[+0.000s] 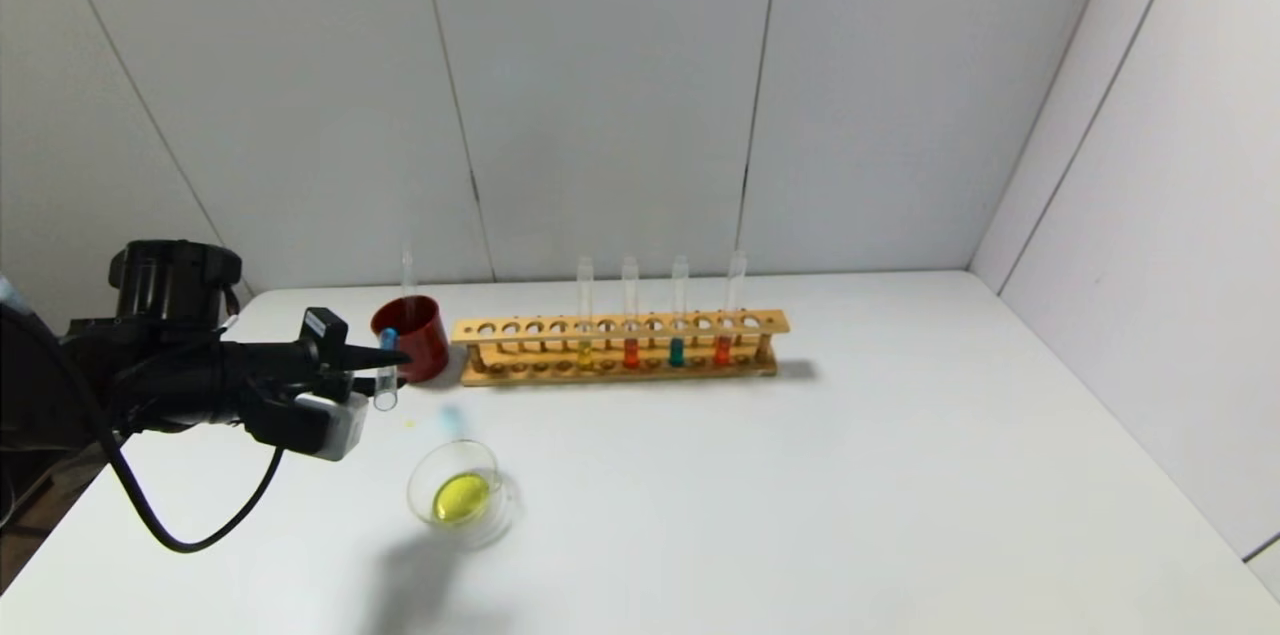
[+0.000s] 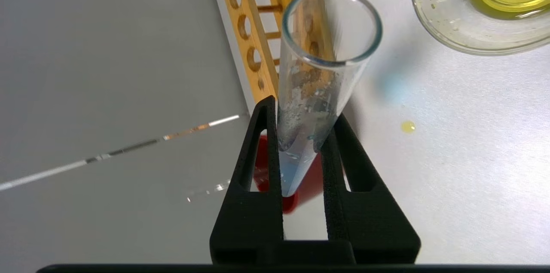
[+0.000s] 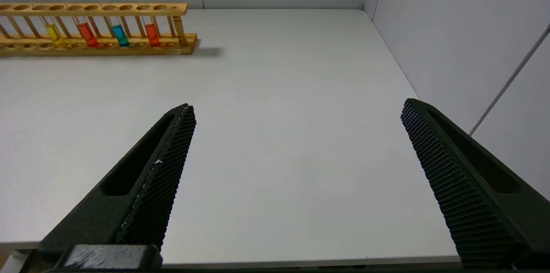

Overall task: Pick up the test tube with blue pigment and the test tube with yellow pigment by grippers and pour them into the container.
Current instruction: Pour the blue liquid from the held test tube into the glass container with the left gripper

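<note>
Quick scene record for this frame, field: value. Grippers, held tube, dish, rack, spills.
left gripper: shut on the tube, out over the table's left side, in front of the red cup
held tube: blue liquid at its closed end, mouth tilted up, short of the dish
dish: clear glass, holds yellow liquid, no blue visible
right gripper: open, holds nothing, above the table's right side
rack: four tubes standing: yellow, orange-red, teal-blue, orange-red
red cup: one clear tube stands in it
spills: small yellow drop on the table near the dish

A wooden rack (image 1: 620, 347) stood at twelve o'clock on the white table (image 1: 850, 495), a red cup (image 1: 412, 335) just beside its nine o'clock end.
</note>
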Controlling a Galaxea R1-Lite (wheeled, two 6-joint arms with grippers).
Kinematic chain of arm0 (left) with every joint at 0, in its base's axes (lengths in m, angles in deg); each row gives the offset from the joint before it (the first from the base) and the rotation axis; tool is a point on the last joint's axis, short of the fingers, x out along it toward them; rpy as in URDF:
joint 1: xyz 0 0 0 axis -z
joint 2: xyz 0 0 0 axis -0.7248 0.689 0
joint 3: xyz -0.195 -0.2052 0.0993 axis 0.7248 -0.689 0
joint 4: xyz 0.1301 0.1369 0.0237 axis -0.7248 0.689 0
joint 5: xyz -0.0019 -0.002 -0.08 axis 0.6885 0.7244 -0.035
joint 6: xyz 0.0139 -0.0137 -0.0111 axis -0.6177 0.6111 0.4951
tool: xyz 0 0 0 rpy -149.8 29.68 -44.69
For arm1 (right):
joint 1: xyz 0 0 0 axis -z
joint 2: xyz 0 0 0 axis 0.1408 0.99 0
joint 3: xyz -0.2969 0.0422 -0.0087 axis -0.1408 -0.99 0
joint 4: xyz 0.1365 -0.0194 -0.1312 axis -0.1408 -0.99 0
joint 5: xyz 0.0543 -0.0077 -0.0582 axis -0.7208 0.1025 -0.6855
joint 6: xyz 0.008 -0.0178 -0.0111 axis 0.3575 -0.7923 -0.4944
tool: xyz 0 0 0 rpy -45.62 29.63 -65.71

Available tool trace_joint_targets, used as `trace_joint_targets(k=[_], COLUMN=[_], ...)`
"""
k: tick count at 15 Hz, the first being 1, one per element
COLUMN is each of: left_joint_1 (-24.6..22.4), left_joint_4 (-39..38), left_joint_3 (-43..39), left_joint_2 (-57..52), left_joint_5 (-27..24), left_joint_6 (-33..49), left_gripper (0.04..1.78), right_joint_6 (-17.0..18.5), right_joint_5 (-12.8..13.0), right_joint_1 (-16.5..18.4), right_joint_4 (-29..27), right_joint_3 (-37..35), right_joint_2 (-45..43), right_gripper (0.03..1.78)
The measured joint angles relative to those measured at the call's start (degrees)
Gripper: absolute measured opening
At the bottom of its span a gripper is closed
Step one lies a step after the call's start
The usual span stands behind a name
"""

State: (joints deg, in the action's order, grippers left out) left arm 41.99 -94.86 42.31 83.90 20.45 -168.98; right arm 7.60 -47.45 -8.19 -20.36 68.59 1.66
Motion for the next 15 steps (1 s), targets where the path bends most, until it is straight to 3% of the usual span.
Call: trace_joint_targets(k=[8, 15], left_joint_1=[2.3, 2.3], left_joint_4=[0.2, 0.2], left_joint_3=[2.4, 2.9], left_joint_2=[3.0, 3.4], left_joint_5=[1.1, 5.1], left_joint_6=[-5.0, -9.9], left_gripper=[0.31, 0.31], right_joint_6=[0.0, 0.0], right_joint_5=[0.0, 0.0], right_joint_1=[0.0, 0.0], right_joint_4=[0.0, 0.0], right_joint_3=[0.0, 0.0], right_joint_2=[0.0, 0.0], right_gripper=[1.75, 1.75])
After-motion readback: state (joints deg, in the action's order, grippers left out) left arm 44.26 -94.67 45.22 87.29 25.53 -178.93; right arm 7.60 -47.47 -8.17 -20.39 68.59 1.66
